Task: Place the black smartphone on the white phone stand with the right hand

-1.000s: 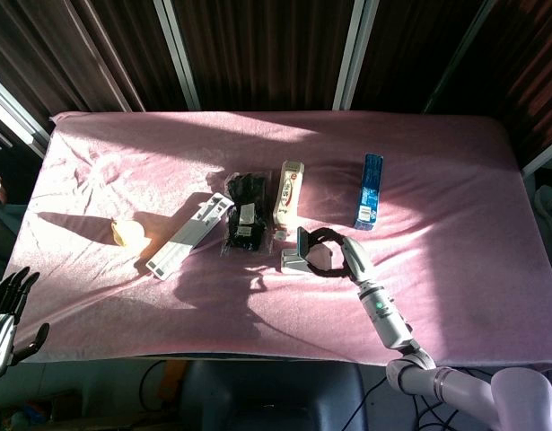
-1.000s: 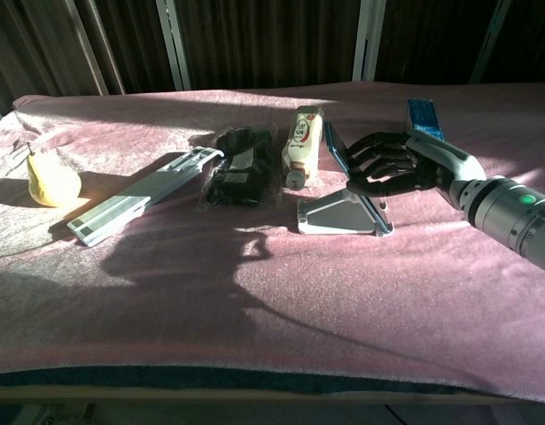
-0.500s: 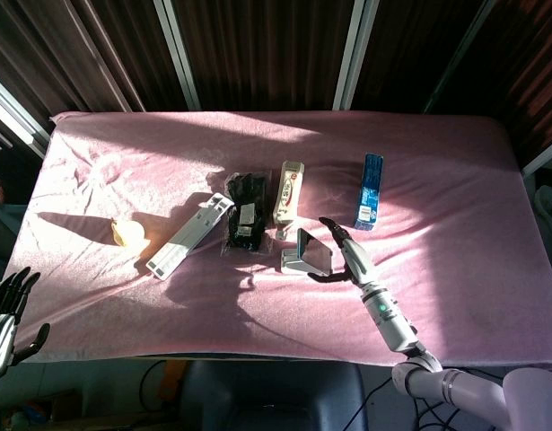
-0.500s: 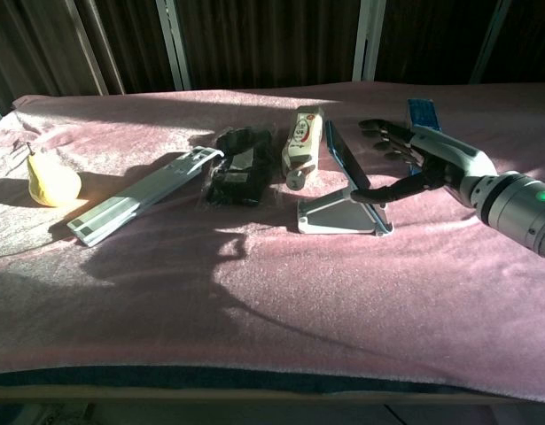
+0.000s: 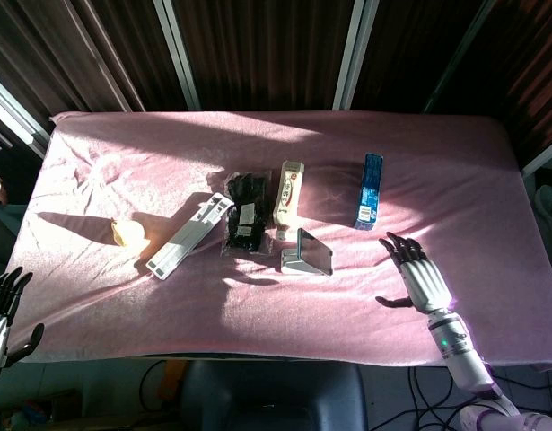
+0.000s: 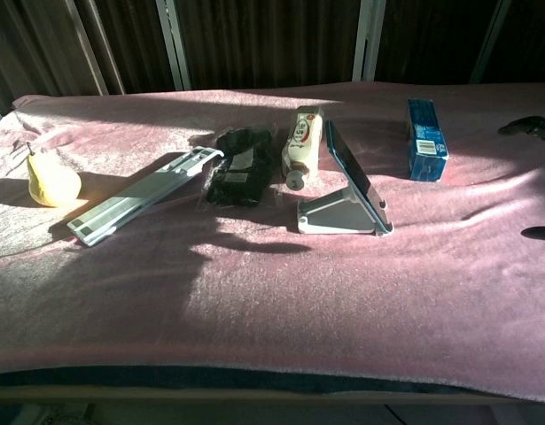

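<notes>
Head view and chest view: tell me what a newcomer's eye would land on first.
The black smartphone leans tilted on the white phone stand near the middle of the pink tablecloth. To its right the right hand hovers apart from it, fingers spread, holding nothing. At far left a yellow pear sits in bright sun beside a long white strip.

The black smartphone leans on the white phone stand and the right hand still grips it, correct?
Not quite. The black smartphone does lean on the white phone stand, but the right hand is open and well clear of it, as the head view shows.
</notes>
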